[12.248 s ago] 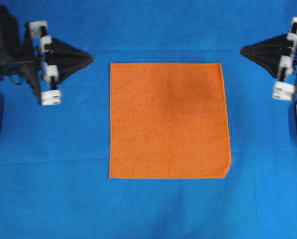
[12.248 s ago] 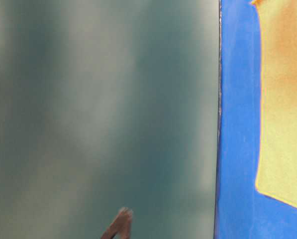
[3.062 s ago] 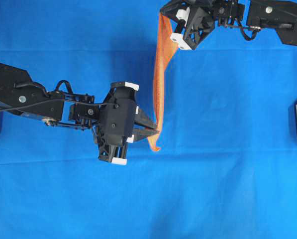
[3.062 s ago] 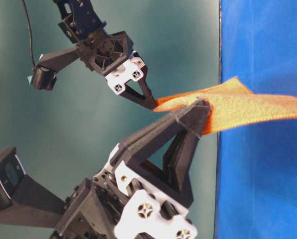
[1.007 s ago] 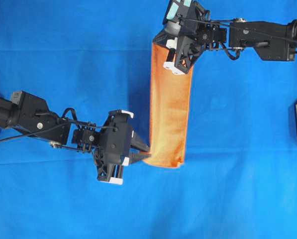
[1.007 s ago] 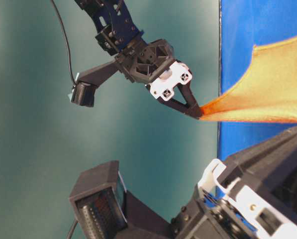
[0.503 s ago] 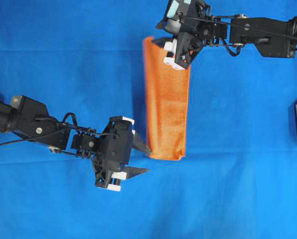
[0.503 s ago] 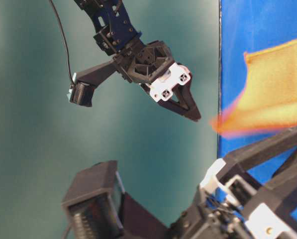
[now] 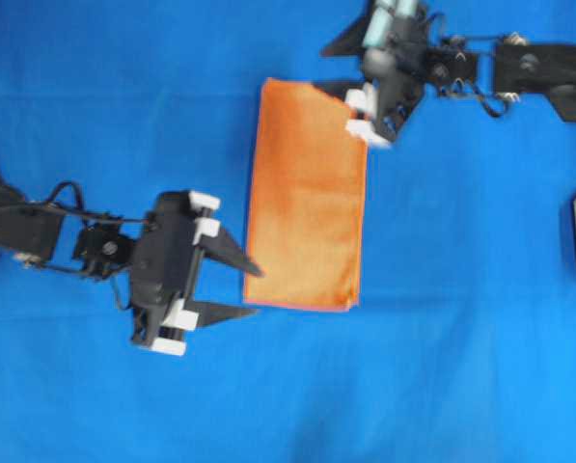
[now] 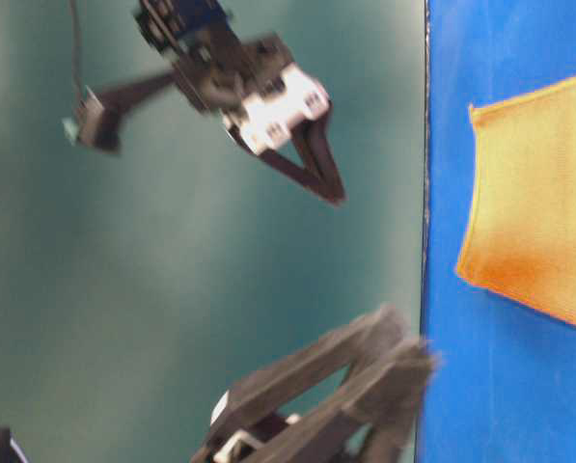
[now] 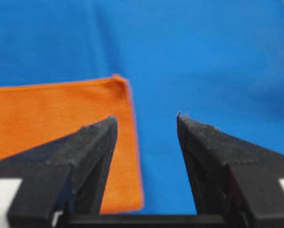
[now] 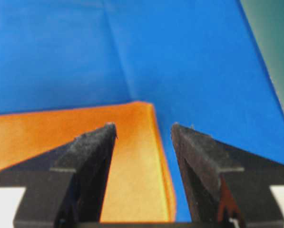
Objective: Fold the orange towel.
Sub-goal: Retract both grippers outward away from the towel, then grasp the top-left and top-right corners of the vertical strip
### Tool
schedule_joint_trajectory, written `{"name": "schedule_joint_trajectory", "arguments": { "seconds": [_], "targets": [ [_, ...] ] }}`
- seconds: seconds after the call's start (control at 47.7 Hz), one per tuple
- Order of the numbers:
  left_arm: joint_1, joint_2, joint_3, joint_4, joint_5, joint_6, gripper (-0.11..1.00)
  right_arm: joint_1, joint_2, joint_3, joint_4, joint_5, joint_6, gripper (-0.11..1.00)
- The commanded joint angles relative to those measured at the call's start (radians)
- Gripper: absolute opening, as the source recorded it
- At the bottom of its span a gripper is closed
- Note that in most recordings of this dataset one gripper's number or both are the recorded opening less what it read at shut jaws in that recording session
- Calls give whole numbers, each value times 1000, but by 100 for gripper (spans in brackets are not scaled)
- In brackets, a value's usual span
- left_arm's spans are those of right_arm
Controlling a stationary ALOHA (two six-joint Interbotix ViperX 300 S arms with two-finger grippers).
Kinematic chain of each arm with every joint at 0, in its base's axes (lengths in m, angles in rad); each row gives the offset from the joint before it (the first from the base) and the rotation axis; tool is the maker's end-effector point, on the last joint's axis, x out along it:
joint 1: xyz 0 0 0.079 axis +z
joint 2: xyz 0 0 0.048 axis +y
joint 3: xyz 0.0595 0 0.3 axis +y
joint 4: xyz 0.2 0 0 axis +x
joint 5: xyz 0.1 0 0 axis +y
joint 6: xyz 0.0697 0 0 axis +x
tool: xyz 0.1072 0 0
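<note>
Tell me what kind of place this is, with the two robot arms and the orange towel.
Probably a robot lab bench: a table draped in a plain blue cloth, a folded orange towel lying on it, and the open left claw and right claw beside it.

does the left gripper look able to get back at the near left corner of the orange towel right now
Probably yes. The left gripper stands open beside that corner of the orange towel, which lies flat on the blue cloth. Nothing sits between them, and the right gripper is at the far end.
</note>
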Motion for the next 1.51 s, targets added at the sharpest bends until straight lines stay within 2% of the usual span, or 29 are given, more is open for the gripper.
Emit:
{"name": "schedule_joint_trajectory", "arguments": {
  "seconds": [0.0,0.168,0.336,0.545,1.154,1.363,1.489],
  "targets": [
    [44,-60,26,2,-34,2,46,23,-101,43,5,-21,8,55],
    [132,-152,127,2,-153,3,46,69,-281,195,34,-64,48,55],
    [189,-250,221,2,-213,3,46,110,-445,316,48,-77,107,55],
    [225,-331,308,2,-252,0,46,123,-529,416,51,-106,172,55],
    [235,-299,285,2,-267,0,46,115,-512,391,49,-103,175,55],
    [348,-173,189,2,-259,0,46,18,-407,333,46,-92,175,55],
    [407,-74,112,2,-247,0,54,-43,-285,287,41,-91,163,56]
  ]
}}
